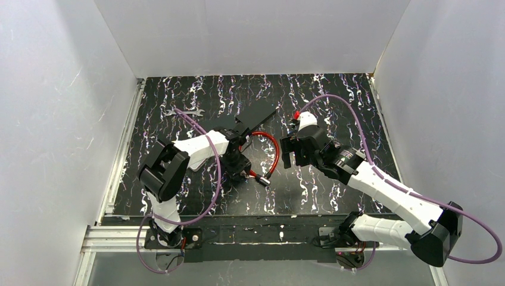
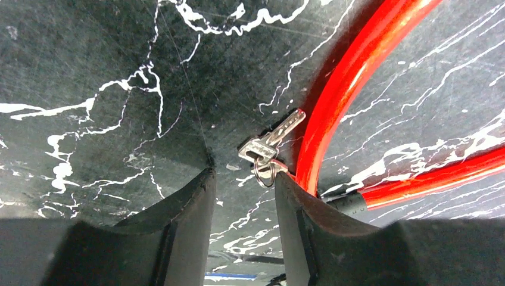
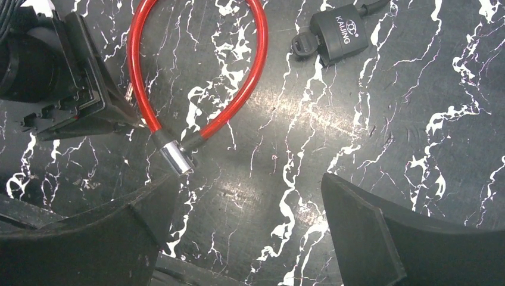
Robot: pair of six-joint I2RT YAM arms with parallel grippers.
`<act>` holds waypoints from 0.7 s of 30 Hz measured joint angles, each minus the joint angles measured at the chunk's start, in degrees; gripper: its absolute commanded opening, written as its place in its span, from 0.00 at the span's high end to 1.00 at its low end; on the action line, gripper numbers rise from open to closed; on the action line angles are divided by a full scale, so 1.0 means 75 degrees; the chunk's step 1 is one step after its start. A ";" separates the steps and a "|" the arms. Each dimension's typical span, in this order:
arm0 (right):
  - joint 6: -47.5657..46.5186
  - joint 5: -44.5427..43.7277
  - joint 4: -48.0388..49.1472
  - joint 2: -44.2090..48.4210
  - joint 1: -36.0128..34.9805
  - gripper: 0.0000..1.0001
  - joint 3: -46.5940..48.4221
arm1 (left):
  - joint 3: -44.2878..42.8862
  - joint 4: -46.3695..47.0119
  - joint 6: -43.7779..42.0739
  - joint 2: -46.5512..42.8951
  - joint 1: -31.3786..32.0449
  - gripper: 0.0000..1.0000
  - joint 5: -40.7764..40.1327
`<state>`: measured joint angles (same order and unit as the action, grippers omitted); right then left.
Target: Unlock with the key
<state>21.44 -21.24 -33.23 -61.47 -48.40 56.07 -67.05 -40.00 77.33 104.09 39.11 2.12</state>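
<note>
Though the key is too small to make out in the top view, the left gripper (image 1: 240, 168) is hovering low at frame centre, just left of the red cable (image 1: 275, 152). The right gripper (image 1: 292, 152) is hanging just right of the loop, not touching it.

Left wrist view: the key (image 2: 271, 142) is lying flat on the mat (image 2: 89, 71) at frame centre, its tip right against the cable. Its ring (image 2: 265, 174) is sitting just off the right-hand finger (image 2: 298, 220). Jaws are standing parted w/ a moderate gap, gripping nothing. Judged step: the pick-up. It's calling for a nudge toward frame right so the key sits btwn the pads, then a close w/o pinching the cable.

Right wrist view: jaws are gaping wide, empty. The lock body (image 3: 339, 34) is sitting upper right, and the cable's metal end (image 3: 175, 156) is lying left of centre, well apart from it.
</note>
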 measured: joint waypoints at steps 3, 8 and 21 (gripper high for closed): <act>-0.0130 0.0050 -0.0021 0.0000 0.0000 0.02 0.0000 | 0.0044 0.0130 0.0089 0.0042 0.0000 0.61 -0.0115; -0.0266 0.0096 -0.0023 0.0017 0.0000 0.02 0.0000 | 0.0047 0.0208 0.0114 0.0079 0.0000 0.65 -0.0161; -0.0351 0.0141 -0.0131 0.0335 0.0000 0.02 -0.0003 | 0.0039 0.0315 0.0056 0.0100 -0.0049 0.76 -0.0292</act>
<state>18.81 -20.18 -34.21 -58.96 -48.40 56.05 -66.76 -37.63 77.75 104.83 38.75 -0.07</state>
